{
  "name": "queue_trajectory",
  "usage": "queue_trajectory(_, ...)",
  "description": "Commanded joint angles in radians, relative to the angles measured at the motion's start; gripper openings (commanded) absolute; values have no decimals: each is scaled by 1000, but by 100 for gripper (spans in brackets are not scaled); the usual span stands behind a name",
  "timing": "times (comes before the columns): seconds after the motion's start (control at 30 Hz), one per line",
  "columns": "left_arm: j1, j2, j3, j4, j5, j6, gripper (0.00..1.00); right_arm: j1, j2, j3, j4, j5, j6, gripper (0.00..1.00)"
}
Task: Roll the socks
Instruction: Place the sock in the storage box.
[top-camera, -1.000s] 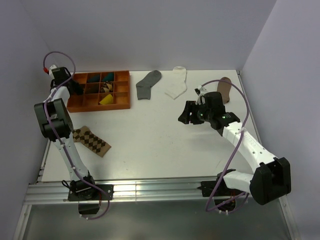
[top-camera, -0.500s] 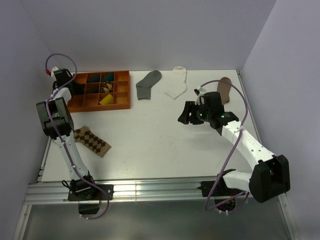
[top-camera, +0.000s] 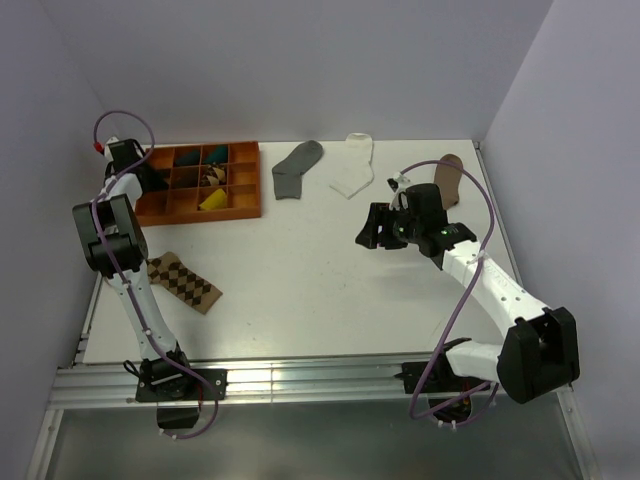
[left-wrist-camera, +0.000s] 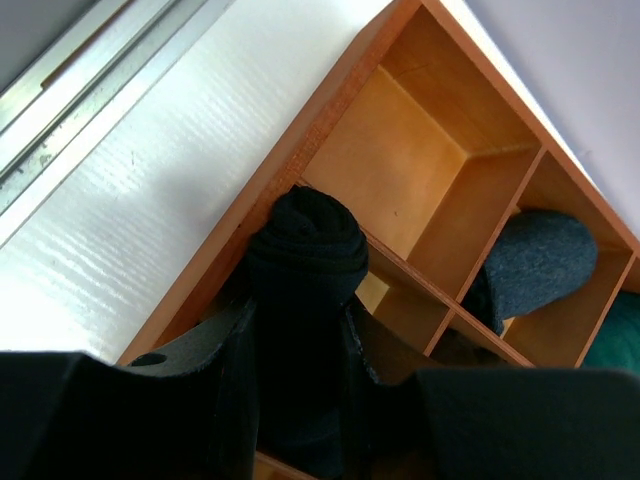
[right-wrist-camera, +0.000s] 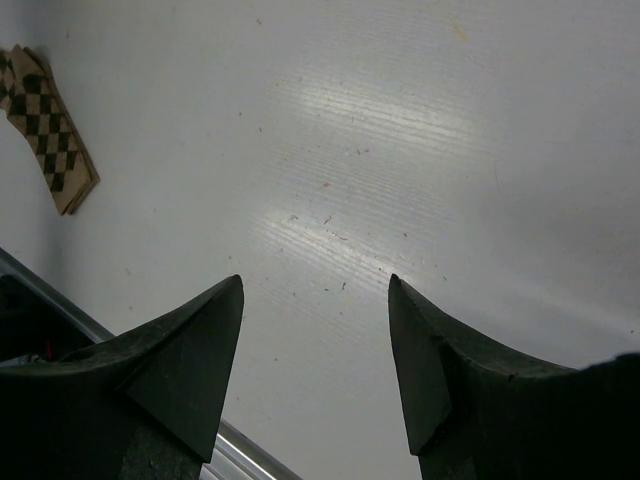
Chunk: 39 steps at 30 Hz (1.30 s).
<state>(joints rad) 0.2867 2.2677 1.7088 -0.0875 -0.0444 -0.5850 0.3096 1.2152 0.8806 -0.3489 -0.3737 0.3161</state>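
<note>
step: likely stowing rolled black sock (left-wrist-camera: 305, 240) in tray (left-wrist-camera: 390, 170), far-left corner of counter (top-camera: 300, 290)
left jaws: part-closed, clamped on black sock
right jaws: wide apart, empty
next: probably release; grey sock (top-camera: 296, 167), white sock (top-camera: 354, 170) still flat

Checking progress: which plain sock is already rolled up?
The black sock, rolled and gripped in the left gripper at the orange tray; the grey sock and white sock lie flat.

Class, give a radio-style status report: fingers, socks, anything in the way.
Left fingers shut on rolled black sock, over orange tray. Right fingers open above table. Grey sock, white sock flat, unrolled. Nothing in the way.
</note>
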Motion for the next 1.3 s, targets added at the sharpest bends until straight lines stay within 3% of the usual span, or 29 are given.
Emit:
queue_trajectory(0.0, -1, 23, 55, -150, 26, 36, 0, -7, 4, 20, 34, 13, -20, 67)
queue_trajectory(0.77, 0, 295, 431, -630, -5, 112, 1, -7, 21, 8, 47, 15, -25, 67)
queue_trajectory(0.9, 0, 314, 451, -655, -2, 122, 7, -7, 21, 3, 48, 12, -28, 67)
queue_trajectory(1.0, -1, 270, 405, -618, 5, 114, 24, -7, 18, 3, 45, 15, -29, 67)
queue_trajectory(1.1, -1, 191, 333, -563, -14, 103, 54, -7, 9, 0, 47, 15, -29, 67)
queue_trajectory(1.27, -1, 72, 262, -499, -26, 79, 70, -7, 3, -6, 53, 10, -29, 67)
